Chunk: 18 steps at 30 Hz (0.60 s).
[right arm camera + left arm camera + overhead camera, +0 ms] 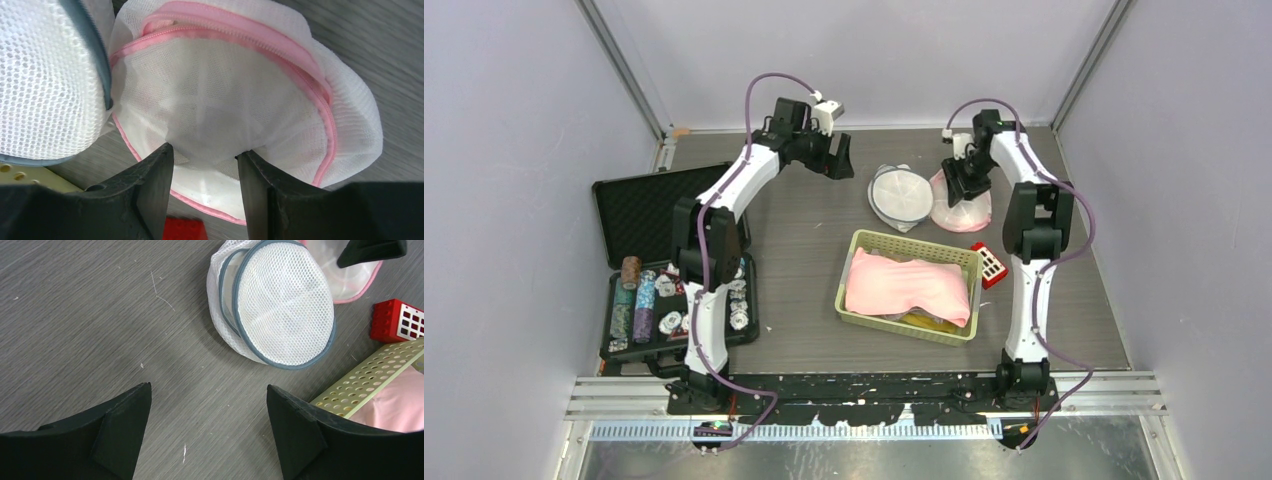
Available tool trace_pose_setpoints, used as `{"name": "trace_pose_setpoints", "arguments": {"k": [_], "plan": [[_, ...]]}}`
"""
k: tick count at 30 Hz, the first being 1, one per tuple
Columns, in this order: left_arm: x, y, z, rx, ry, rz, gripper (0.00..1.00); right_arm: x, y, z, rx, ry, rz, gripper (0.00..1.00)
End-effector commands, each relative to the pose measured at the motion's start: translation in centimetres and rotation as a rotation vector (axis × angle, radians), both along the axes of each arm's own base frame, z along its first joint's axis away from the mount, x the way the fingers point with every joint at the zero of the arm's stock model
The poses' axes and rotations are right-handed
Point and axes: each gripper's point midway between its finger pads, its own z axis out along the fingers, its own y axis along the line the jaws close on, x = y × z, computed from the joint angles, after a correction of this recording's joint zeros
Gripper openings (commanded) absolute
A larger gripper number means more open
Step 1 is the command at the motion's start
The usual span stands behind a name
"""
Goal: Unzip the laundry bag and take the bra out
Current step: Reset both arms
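A round white mesh laundry bag with pink trim and a pink zipper (225, 90) lies on the table at the back right (969, 212). Its zipper looks closed. The bra is hidden; I cannot make it out through the mesh. My right gripper (205, 155) is down on this bag (964, 188), its jaws partly closed with a bunch of mesh between them. A second round mesh bag with grey trim (285, 305) lies next to it on the left (899, 195). My left gripper (207, 387) hangs open and empty over bare table, left of the grey-trimmed bag (839, 160).
A green perforated basket (864, 240) with a pink cloth (909, 285) stands in front of the bags. A red grid block (990, 264) lies by the basket's right corner. An open black case (639, 210) with poker chips sits at the left.
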Motion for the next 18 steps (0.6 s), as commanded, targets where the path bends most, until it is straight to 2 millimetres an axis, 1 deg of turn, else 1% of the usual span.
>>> {"name": "trace_pose_setpoints", "arguments": {"k": [1,3,5,7,11,13,15,18], "plan": [[-0.3,1.0,2.9,-0.006,-0.052,0.004,0.87,1.3,4.2,0.0,0.083,-0.031,0.011,0.55],[-0.4,1.1,2.9,-0.003,-0.050,0.004,0.87,1.5,4.9,0.3,0.096,-0.037,0.009,0.55],[-0.3,1.3,2.7,0.004,-0.046,0.003,0.88,1.5,4.7,0.5,0.094,-0.039,0.003,0.55],[-0.3,1.6,2.5,0.009,-0.034,0.005,0.90,1.4,4.0,0.6,0.079,-0.038,0.000,0.55],[0.1,2.1,2.8,0.009,-0.039,0.014,0.94,1.4,2.0,1.5,0.076,-0.045,-0.033,0.57],[0.3,2.5,2.9,0.010,-0.044,0.018,0.96,1.4,1.4,2.4,0.077,-0.060,-0.032,0.59],[0.4,2.7,3.0,0.014,-0.052,0.019,0.99,1.6,1.4,3.6,0.084,-0.082,-0.017,0.65],[0.8,3.1,3.5,0.019,-0.064,0.021,1.00,2.2,2.4,6.4,0.142,-0.139,0.005,0.72]]}}
